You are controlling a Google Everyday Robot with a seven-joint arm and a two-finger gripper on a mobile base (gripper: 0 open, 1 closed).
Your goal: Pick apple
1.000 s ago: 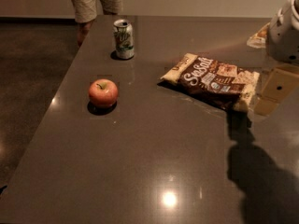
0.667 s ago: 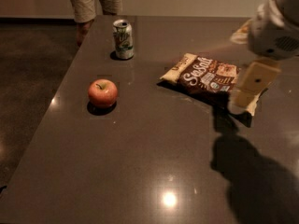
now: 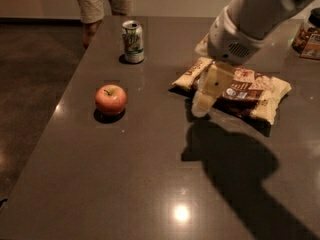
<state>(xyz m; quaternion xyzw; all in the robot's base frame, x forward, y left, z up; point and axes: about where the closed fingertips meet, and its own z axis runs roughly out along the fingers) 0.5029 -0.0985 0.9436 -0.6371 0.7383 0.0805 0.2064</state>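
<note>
Gripper over dark glossy table, right of apple; floor seemingly dark.

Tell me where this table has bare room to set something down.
The wide near part of the dark grey table, in front of the round red-orange apple, is bare. So is the strip between it and the green-white soda can. Crowded: the right, where the gripper hangs by the brown snack bag.

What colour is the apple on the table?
The apple is red-orange, yellowish on top, in the camera view. The gripper hovers over the snack bag.
</note>
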